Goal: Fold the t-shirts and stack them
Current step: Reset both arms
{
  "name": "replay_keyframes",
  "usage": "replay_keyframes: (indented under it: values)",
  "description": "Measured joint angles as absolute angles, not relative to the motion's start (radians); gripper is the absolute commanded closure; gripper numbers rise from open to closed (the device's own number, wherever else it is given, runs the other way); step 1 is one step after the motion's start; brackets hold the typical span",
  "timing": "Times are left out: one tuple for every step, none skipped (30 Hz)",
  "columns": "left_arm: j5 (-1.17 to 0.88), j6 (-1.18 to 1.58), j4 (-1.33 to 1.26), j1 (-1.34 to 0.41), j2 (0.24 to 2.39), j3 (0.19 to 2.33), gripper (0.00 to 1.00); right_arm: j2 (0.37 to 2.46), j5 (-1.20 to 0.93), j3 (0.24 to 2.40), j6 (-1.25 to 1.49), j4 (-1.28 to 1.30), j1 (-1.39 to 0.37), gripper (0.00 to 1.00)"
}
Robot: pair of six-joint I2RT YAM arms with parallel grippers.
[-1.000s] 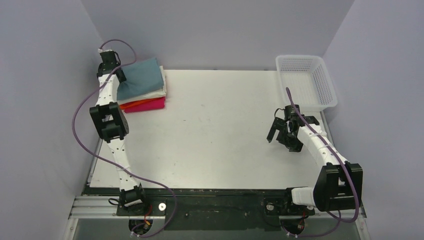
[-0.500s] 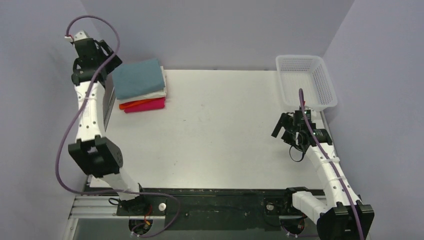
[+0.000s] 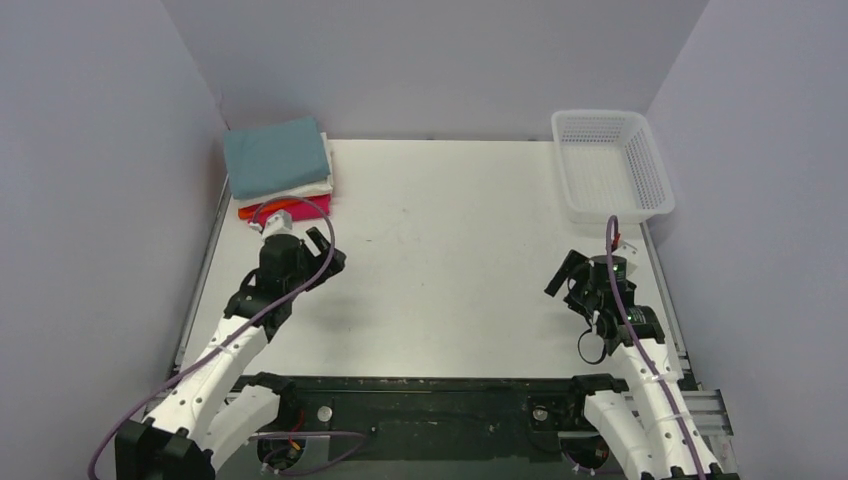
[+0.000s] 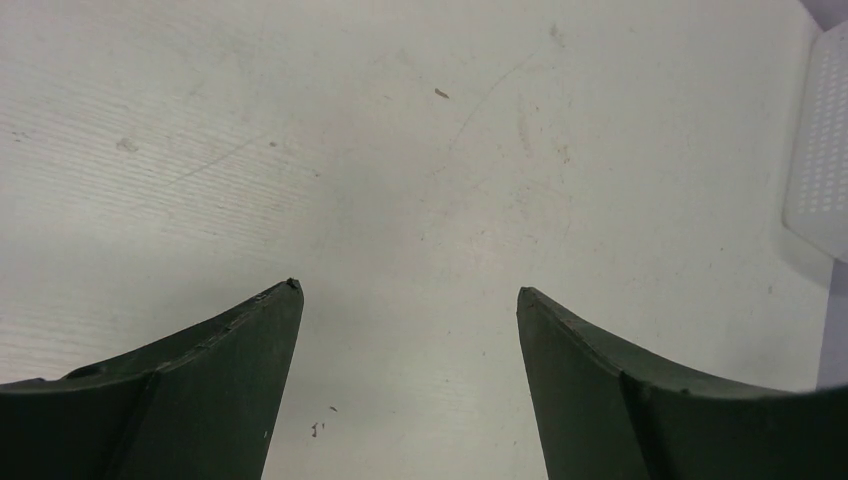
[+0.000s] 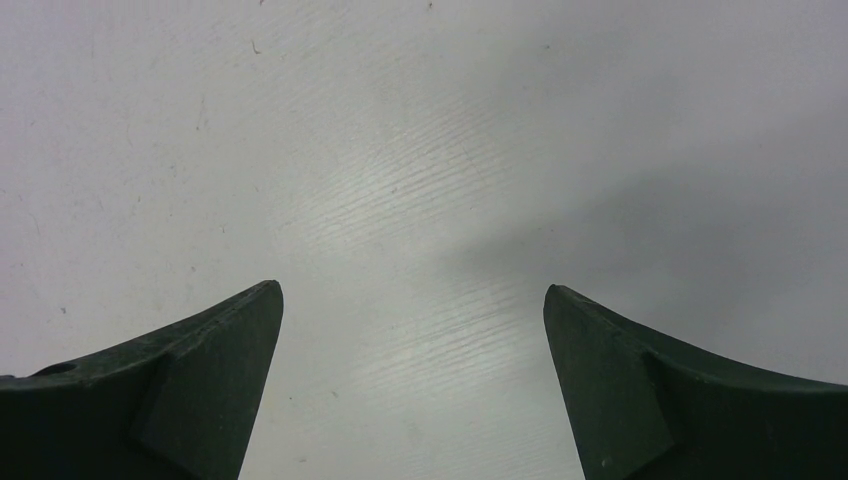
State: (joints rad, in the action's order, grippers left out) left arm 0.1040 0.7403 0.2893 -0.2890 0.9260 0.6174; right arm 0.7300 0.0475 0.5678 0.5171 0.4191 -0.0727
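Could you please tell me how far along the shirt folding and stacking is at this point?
Done: the teal t-shirt lies folded atop the cream-white shirt, orange shirt and pink shirt. In hand: nothing; the left gripper and right gripper hang open over the table. Left: no loose shirt shows and the basket looks empty, so the job seems finished.

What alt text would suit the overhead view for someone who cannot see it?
Folded t-shirts, teal on top, sit stacked at the far left corner of a white table. Two robot arms reach in from the near edge, the left gripper and right gripper open and empty; a white mesh basket stands far right.
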Motion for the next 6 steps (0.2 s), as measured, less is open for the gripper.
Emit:
replay_keyframes:
  values:
    - [0.120, 0.743, 0.310, -0.291, 0.900, 0.617, 0.11, 0.711, 0.055, 0.554, 0.524, 0.413, -0.073, 0.00]
    - [0.141, 0.746, 0.321, -0.291, 0.865, 0.618, 0.11, 0.696, 0.062, 0.544, 0.531, 0.407, -0.073, 0.00]
    - [0.160, 0.748, 0.327, -0.291, 0.830, 0.618, 0.11, 0.685, 0.068, 0.538, 0.535, 0.405, -0.073, 0.01]
    - [0.171, 0.748, 0.333, -0.291, 0.805, 0.618, 0.11, 0.673, 0.074, 0.532, 0.538, 0.399, -0.073, 0.01]
    - [0.182, 0.749, 0.338, -0.291, 0.778, 0.618, 0.11, 0.661, 0.080, 0.529, 0.542, 0.394, -0.073, 0.00]
    - [0.189, 0.750, 0.339, -0.291, 0.758, 0.618, 0.11, 0.654, 0.084, 0.527, 0.545, 0.388, -0.073, 0.00]
